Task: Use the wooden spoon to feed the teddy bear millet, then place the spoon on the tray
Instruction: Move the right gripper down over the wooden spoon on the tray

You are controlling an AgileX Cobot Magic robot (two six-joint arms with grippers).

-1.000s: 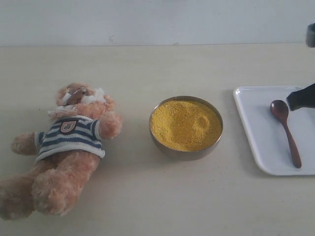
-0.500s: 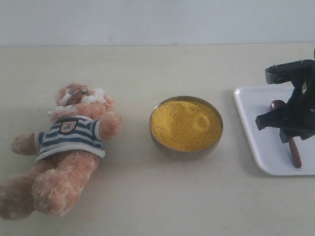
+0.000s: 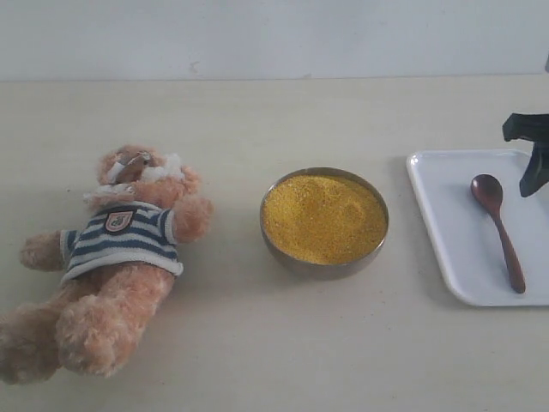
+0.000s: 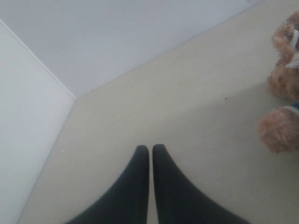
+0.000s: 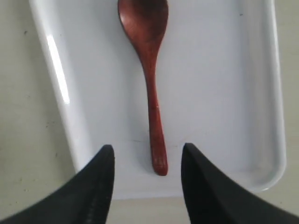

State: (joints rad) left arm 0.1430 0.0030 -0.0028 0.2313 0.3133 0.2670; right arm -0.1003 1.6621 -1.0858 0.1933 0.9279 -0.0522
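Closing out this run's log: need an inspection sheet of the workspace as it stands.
Surface: beige tabletop, no spilled grain seen.
Job's things: teddy bear lying face-up at left; millet heaped in metal bowl, centre; wooden spoon flat on tray, right.
Clutter: nothing seen.
Grippers: left pincer shut, empty, near the bear; right pincer open, empty, over the tray.
Cables: nothing seen.
Surroundings: plain white wall behind.
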